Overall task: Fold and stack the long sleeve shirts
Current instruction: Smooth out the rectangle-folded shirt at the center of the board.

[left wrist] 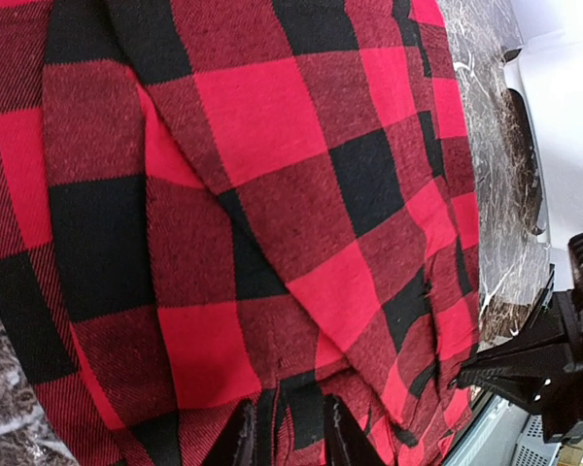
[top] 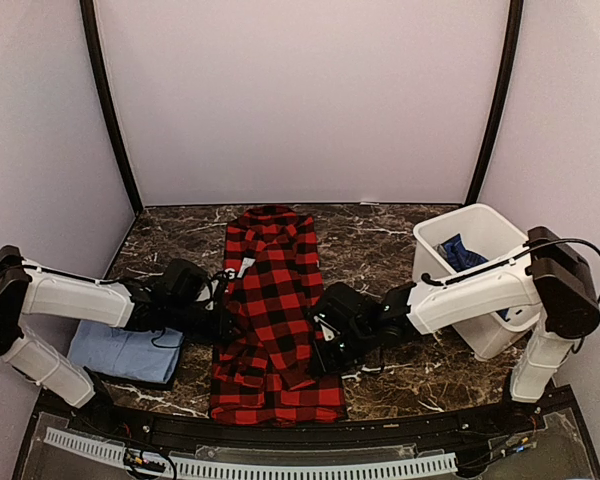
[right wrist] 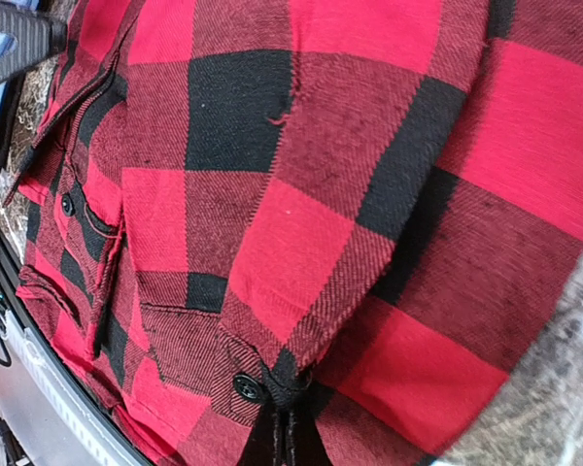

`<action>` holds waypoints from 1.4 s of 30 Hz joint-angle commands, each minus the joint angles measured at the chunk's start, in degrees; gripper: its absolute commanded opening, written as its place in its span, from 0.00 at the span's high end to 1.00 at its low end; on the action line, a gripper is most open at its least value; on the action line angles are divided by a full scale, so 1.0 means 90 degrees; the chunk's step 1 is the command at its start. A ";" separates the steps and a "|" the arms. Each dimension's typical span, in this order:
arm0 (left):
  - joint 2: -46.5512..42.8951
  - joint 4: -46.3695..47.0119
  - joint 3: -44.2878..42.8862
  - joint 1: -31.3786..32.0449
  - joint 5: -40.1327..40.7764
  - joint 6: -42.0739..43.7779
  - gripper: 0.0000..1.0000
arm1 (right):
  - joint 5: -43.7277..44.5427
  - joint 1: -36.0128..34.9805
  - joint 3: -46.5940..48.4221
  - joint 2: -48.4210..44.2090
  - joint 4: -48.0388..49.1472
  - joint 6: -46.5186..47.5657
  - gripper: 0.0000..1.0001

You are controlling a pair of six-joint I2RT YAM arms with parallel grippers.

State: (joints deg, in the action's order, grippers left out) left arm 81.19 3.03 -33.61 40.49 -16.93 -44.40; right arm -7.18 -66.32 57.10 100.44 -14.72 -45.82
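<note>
Red-and-black flannel shirt (top: 272, 320) flat along centre of dark marble-veined tabletop (top: 380, 240); left hand (top: 225, 325) straddling a fold at one edge, right hand (top: 325, 347) pinched on the other. Folded light blue shirt (top: 125, 352) left, white bin (top: 480, 222) with dark blue shirt (top: 462, 255) right. Pale lilac walls (top: 300, 100).

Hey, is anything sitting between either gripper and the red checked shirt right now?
Nothing visible. The right gripper is shut on the right edge of the red checked shirt, beside a button; the left gripper straddles a fold at its left edge. The folded light blue shirt lies off to its left.
</note>
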 commanded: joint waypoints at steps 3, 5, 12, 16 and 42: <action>-0.0224 -0.0153 0.0126 -0.0007 -0.0194 -0.0027 0.76 | 0.0562 -0.0144 0.0075 -0.0542 -0.0789 -0.0151 1.00; -0.0215 -0.0160 0.0101 -0.0009 -0.0212 -0.0007 0.77 | 0.0697 -0.0215 0.0041 -0.0658 -0.0994 -0.0242 1.00; -0.0133 -0.0162 -0.0035 -0.0007 -0.0242 0.0036 0.77 | 0.0637 -0.0357 -0.0330 -0.0733 -0.0807 -0.0514 1.00; -0.0115 -0.0181 -0.0190 -0.0007 -0.0225 0.0055 0.77 | 0.0642 -0.0400 -0.0364 -0.0652 -0.0672 -0.0562 1.00; -0.0641 -0.0692 0.0006 -0.0024 -0.0316 -0.0114 0.78 | 0.1153 0.0072 0.0597 -0.0719 -0.0533 0.0172 0.64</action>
State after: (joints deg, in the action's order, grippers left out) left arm 77.93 -2.09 -35.92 40.38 -18.63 -44.25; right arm 2.61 -68.40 58.24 93.21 -23.66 -48.25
